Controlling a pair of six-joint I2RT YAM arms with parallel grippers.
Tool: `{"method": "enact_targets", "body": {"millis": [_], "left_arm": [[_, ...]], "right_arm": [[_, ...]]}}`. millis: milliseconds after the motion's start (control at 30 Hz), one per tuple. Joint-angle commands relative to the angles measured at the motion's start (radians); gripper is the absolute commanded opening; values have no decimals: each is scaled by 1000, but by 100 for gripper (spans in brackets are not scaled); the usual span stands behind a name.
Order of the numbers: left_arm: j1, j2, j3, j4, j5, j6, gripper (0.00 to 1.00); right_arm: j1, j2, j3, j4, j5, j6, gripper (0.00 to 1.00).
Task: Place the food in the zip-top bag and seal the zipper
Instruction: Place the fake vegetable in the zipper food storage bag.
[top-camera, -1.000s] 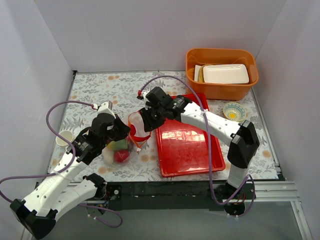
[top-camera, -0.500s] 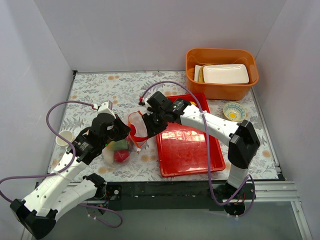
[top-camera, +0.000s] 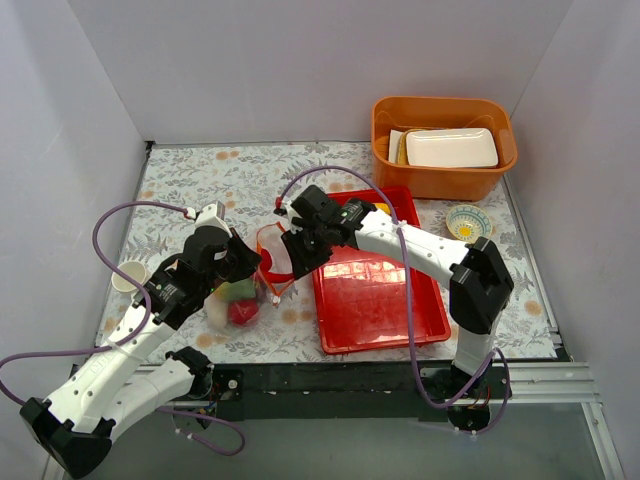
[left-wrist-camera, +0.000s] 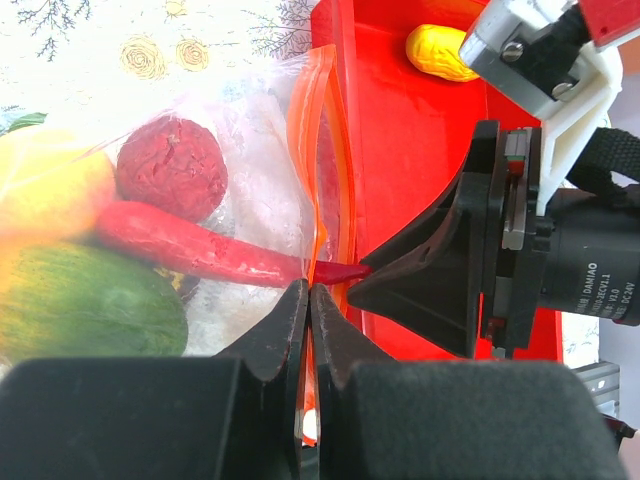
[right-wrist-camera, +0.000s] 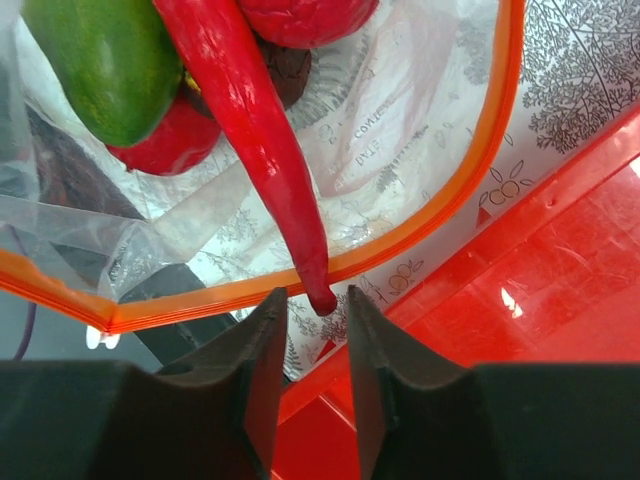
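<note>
Nudge the red chili's (right-wrist-camera: 240, 120) tip fully past the zipper (right-wrist-camera: 505, 100) with the right tool (right-wrist-camera: 313, 300), half-open astride that tip, gripping nothing. Hold the mouth up with the left tool (left-wrist-camera: 309, 290), pinched shut on the zipper. Find the zip-top bag (right-wrist-camera: 400, 130) toward the tabletop's (top-camera: 200, 180) near edge, beside the red tray's (right-wrist-camera: 560, 280) left rim. Avoid snagging plastic.

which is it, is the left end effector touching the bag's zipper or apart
Touching: the left wrist view shows the left end effector closed, with the orange zipper pinched between its fingertips.
</note>
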Motion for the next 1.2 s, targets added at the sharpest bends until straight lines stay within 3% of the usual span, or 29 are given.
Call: {"method": "enact_targets", "body": {"millis": [0, 133, 367, 567, 733, 900, 1167], "left_arm": [[0, -4, -6, 3, 9, 4, 0], [0, -9, -10, 2, 8, 1, 0], [0, -9, -10, 2, 8, 1, 0], [0, -4, -7, 0, 9, 6, 0], [0, -9, -15, 5, 9, 0, 0], [0, -3, -15, 8, 12, 0, 0], [0, 6, -10, 9, 15, 3, 0]], "right_arm": [[4, -9, 7, 61, -29, -6, 34], [4, -24, 3, 76, -36, -12, 29], [4, -32, 3, 90, -29, -27, 33], [4, -27, 9, 75, -58, -33, 23], [4, -35, 7, 47, -64, -44, 36], [4, -37, -5, 35, -64, -52, 40], [4, -44, 0, 38, -61, -55, 18]]}}
